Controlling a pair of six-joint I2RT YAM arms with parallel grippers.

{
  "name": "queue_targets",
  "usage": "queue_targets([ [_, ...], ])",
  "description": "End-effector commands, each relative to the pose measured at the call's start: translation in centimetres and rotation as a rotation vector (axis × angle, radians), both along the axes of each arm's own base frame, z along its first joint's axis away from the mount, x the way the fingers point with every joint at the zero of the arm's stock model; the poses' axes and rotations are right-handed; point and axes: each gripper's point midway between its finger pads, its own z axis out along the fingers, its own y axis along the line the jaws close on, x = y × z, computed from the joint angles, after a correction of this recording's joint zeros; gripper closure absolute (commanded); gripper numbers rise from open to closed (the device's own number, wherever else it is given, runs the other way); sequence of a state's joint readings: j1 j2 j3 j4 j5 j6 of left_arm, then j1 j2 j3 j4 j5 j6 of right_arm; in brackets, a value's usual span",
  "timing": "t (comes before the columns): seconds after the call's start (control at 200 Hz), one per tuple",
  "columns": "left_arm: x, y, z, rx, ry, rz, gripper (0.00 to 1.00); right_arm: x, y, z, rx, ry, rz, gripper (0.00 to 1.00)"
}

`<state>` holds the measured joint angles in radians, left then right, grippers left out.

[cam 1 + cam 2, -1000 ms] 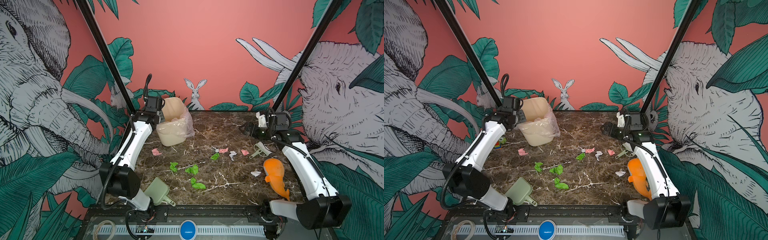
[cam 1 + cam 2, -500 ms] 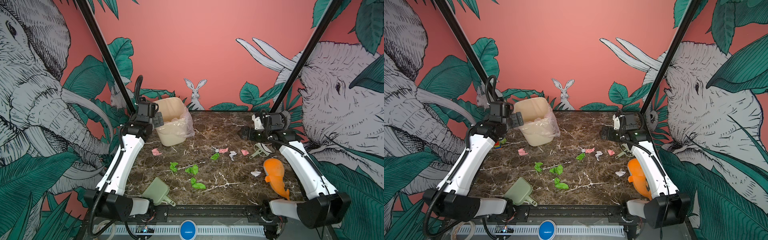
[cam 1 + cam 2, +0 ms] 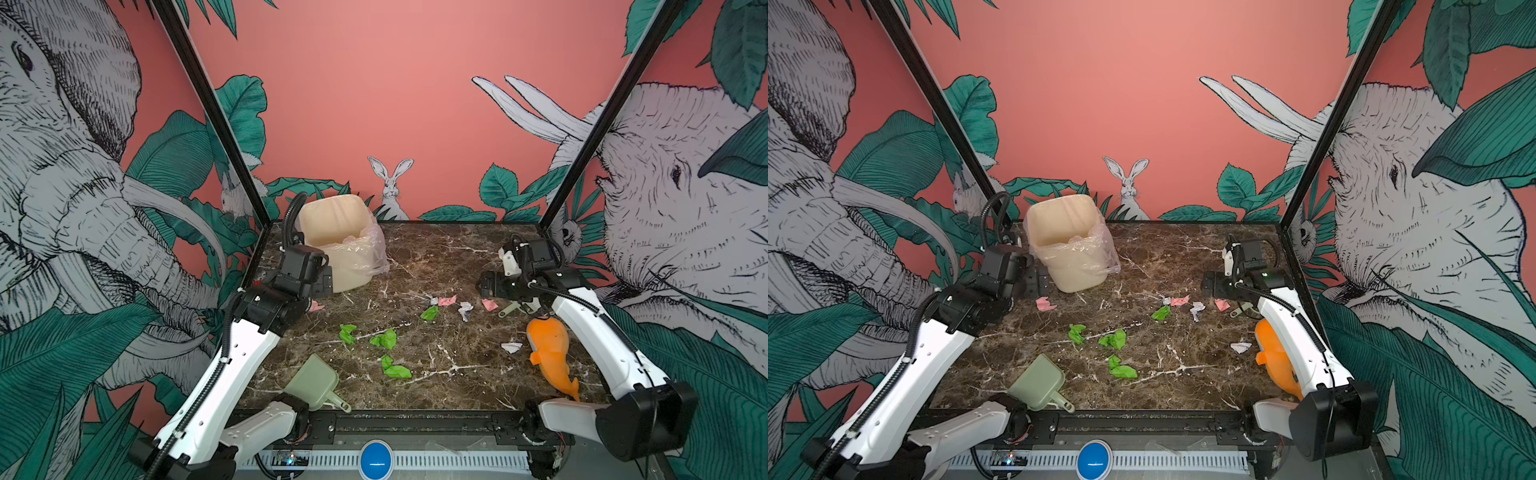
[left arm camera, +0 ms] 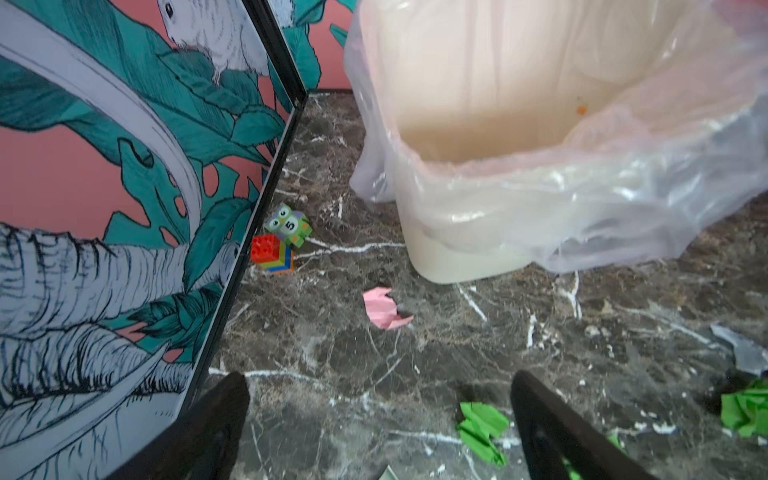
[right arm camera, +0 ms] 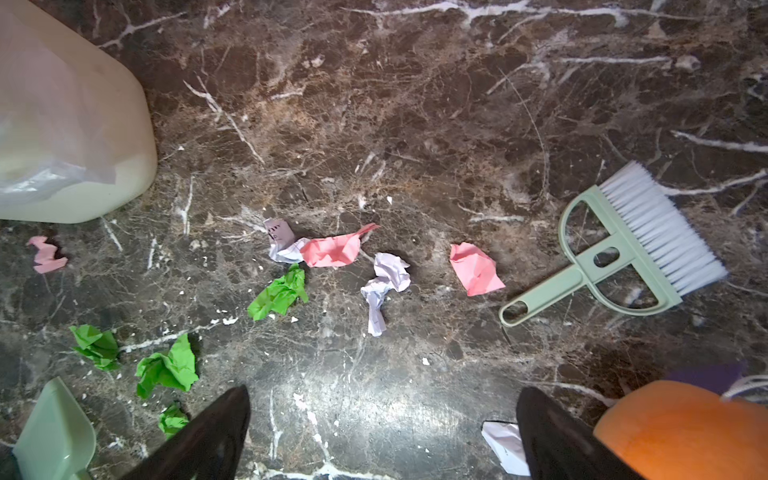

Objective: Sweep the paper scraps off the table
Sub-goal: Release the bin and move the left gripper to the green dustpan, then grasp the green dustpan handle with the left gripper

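Crumpled green, pink and white paper scraps [image 5: 332, 251] lie scattered on dark brown marble-pattern surface [image 3: 436, 257], in front of and to the right of cream plastic bin with clear liner [image 3: 345, 249]; one pink bit just beside bin base. Left tool [image 4: 380, 380] near bin's left front, fingers spread wide, nothing between. Right tool [image 5: 382, 394] well apart from bin, also spread wide, empty. Pale green dustpan [image 3: 313, 380] and pale green brush [image 5: 623, 253] lie on surface, both well apart from bin, neither gripped.
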<state>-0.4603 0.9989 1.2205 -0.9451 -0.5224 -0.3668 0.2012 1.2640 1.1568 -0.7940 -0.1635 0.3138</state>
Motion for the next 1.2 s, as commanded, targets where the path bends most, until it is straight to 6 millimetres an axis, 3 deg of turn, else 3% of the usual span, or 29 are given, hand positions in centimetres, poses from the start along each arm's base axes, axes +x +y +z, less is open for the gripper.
queue_targets([
  [0.0,-3.4,1.0,-2.5,-0.001,0.087,0.048,0.01,-0.5,-1.0,0.0,-0.033,-0.011,-0.035,0.01],
  [0.24,-8.3,-0.7,-7.8,-0.034,0.285,-0.005,0.04,-1.1,-1.8,-1.3,-0.031,0.025,-0.102,0.01],
  [0.42,-12.1,-1.2,-10.4,-0.074,0.408,-0.017,0.11,-1.9,-1.9,-1.6,-0.031,0.037,-0.105,0.01],
  [0.685,-16.6,-2.7,-16.2,-0.133,0.653,-0.054,0.25,-2.8,-2.3,-1.8,-0.040,0.049,-0.109,0.01],
  [0.82,-17.3,-3.2,-18.0,-0.127,0.713,-0.081,0.36,-3.0,-2.7,-1.5,-0.042,0.042,-0.119,0.01],
  [1.195,-17.6,-8.0,-22.7,-0.198,0.867,-0.212,0.56,-3.8,-3.6,-0.8,-0.051,0.042,-0.131,0.01],
])
